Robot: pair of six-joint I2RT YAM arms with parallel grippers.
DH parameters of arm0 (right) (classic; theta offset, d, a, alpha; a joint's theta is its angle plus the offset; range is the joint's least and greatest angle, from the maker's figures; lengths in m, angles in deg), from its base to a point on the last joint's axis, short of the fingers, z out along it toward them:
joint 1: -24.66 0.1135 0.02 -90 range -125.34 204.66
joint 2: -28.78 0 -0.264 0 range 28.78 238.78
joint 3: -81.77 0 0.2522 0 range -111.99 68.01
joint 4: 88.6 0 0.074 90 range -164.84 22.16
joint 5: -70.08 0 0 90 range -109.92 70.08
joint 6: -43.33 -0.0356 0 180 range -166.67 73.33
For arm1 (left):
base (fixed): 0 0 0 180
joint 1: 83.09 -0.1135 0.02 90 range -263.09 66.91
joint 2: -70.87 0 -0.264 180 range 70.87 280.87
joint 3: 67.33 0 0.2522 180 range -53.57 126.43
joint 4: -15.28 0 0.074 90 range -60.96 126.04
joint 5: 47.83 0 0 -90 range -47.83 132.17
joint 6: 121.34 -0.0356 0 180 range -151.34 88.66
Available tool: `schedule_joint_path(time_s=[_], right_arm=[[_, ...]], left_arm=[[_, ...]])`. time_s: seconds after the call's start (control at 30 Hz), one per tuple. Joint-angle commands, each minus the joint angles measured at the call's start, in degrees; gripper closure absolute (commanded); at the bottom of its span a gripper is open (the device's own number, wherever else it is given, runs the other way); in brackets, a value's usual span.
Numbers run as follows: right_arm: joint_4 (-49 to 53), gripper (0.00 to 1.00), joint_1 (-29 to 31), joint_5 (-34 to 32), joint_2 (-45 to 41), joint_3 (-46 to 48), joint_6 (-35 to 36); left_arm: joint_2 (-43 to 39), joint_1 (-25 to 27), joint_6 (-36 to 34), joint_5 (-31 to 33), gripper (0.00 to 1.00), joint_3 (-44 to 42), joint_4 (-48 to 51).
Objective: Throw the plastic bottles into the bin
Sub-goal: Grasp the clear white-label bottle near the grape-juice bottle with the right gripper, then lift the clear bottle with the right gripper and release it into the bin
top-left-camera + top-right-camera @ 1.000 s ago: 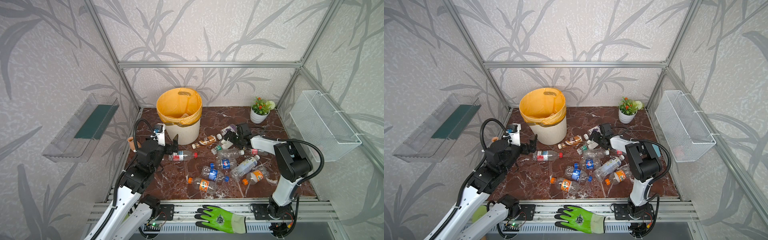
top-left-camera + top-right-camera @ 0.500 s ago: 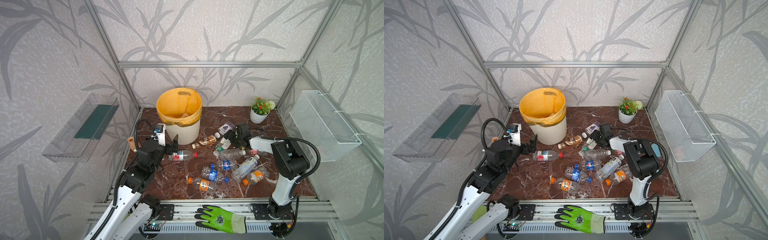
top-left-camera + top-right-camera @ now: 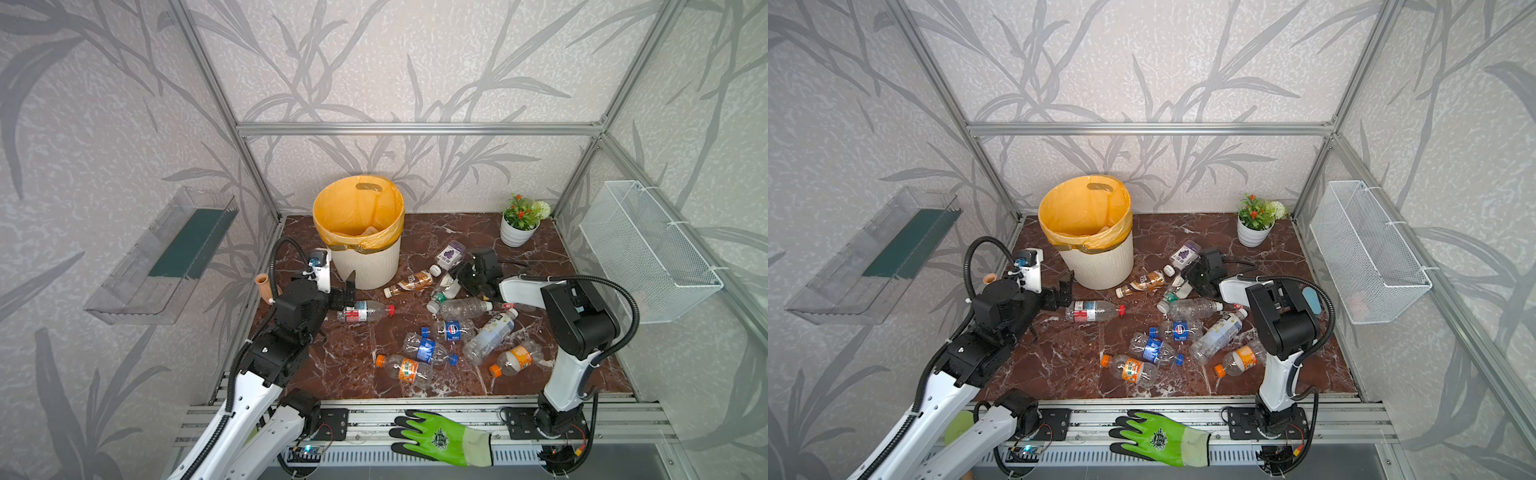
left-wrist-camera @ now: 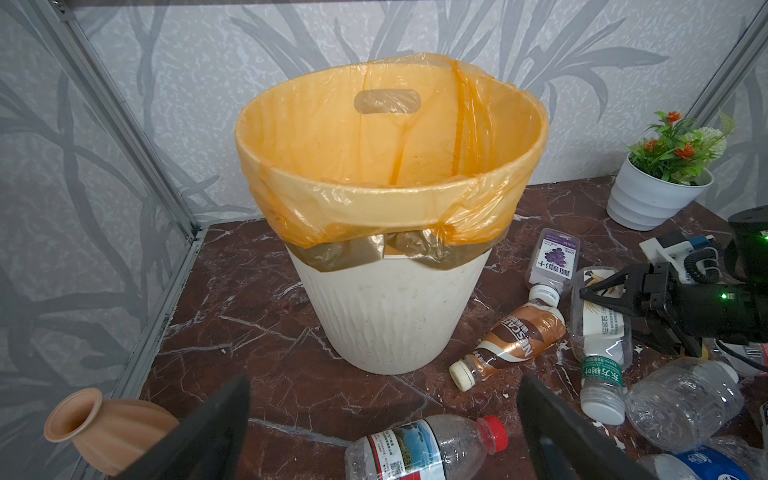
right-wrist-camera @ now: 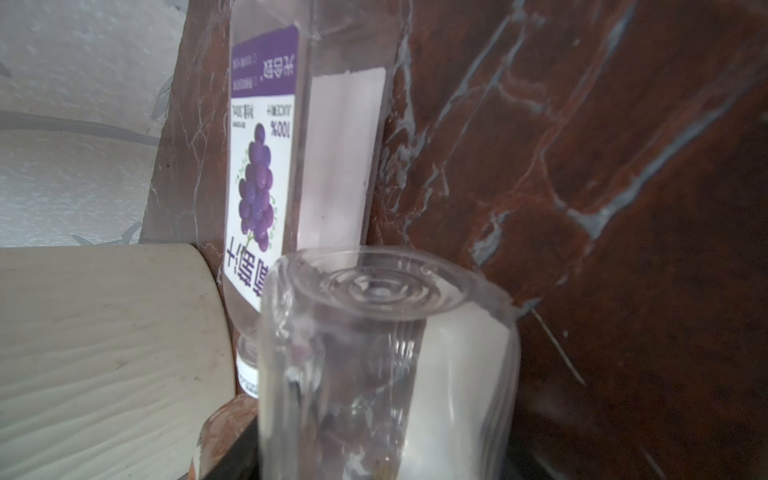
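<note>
My right fingers pinch the green-capped bottle, lying on the bench right of the bin. My left fingers hang spread over the red-capped bottle. Its thin, slick wall could crumple and squirt free when I lift.

2 white arms, black joints, ribbed black cables, black wedge-fingered left hand

The bin is cream, faintly ribbed, lined with an orange-yellow bag. The surface under it is red-brown marble with white veins. Beside the bin lie a brown bottle and a purple-labelled bottle; farther off, a blue-labelled bottle and an orange-labelled bottle. The walls behind it are grey, leaf-patterned.
</note>
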Motion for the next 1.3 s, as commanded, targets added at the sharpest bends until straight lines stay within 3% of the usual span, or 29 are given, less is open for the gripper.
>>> schedule_joint_path(time_s=[0.0, 0.4, 0.63, 0.77, 1.03, 1.27], right_arm=[[-3.2, 0.45, 0.3, 0.0, -2.7, 0.7, -2.0], [-4.7, 0.49, -0.1, -0.6, -9.0, 1.1, -2.1], [-2.5, 0.5, -1.5, -2.1, -18.1, 2.2, -0.2], [-1.1, 0.5, -2.8, -3.9, -24.1, 1.9, 2.2], [2.9, 0.5, -4.2, -5.9, -31.7, -10.1, 8.6], [-0.4, 0.5, -1.5, -7.9, -29.0, -27.1, 12.4]], left_arm=[[-0.8, 0.0, -0.2, 1.0, 0.01, -0.6, 0.7], [-1.9, 0.0, 0.4, 2.1, 0.01, -1.2, 1.3], [-2.0, 0.0, 0.7, 2.7, 0.01, -1.1, 1.5], [-2.3, 0.0, 4.0, 8.4, 0.01, -1.4, 1.9], [-4.2, -0.2, 9.9, 17.8, 0.01, -3.7, 2.6], [-3.8, -0.6, 16.0, 20.4, 0.01, -4.2, 6.8]])
